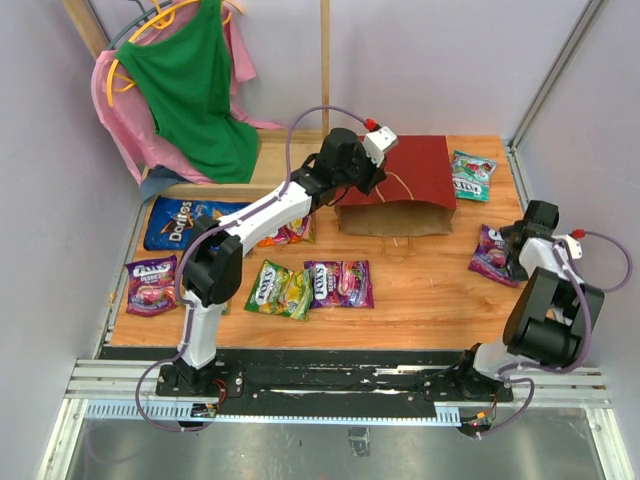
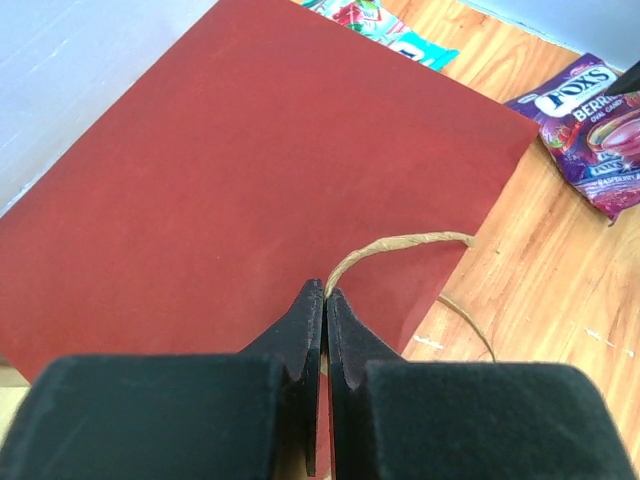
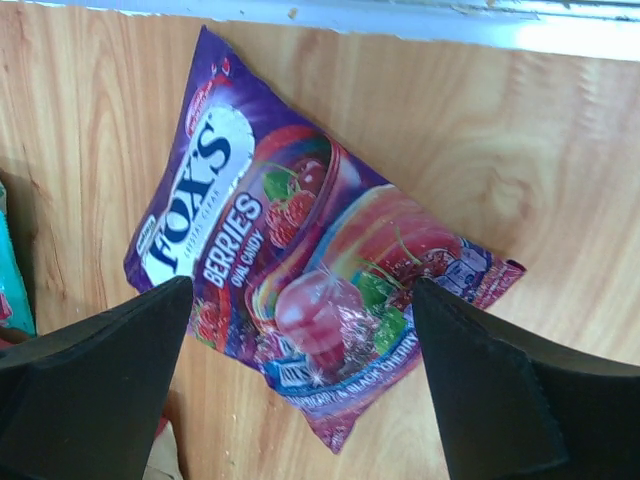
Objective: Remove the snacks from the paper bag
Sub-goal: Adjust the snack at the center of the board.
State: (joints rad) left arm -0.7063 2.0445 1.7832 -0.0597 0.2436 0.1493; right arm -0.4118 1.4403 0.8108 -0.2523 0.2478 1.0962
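The dark red paper bag (image 1: 410, 170) lies flat at the back of the table, its open brown mouth toward me. My left gripper (image 1: 375, 178) is over its left part, shut on the bag's cord handle (image 2: 400, 243), which comes out between the fingertips of the left gripper (image 2: 327, 292) above the red paper bag (image 2: 250, 170). My right gripper (image 1: 520, 243) hovers open over a purple Fox's packet (image 1: 490, 257). In the right wrist view that purple packet (image 3: 300, 250) lies flat under the right gripper (image 3: 302, 290), between its spread fingers and untouched. A teal packet (image 1: 470, 175) lies right of the bag.
On the left lie a blue Doritos bag (image 1: 180, 222), an orange packet (image 1: 285, 233), a purple packet (image 1: 152, 283), a yellow-green packet (image 1: 280, 288) and another purple packet (image 1: 338, 283). Green and pink clothes (image 1: 185, 80) hang at the back left. A metal rail (image 1: 520, 190) borders the right.
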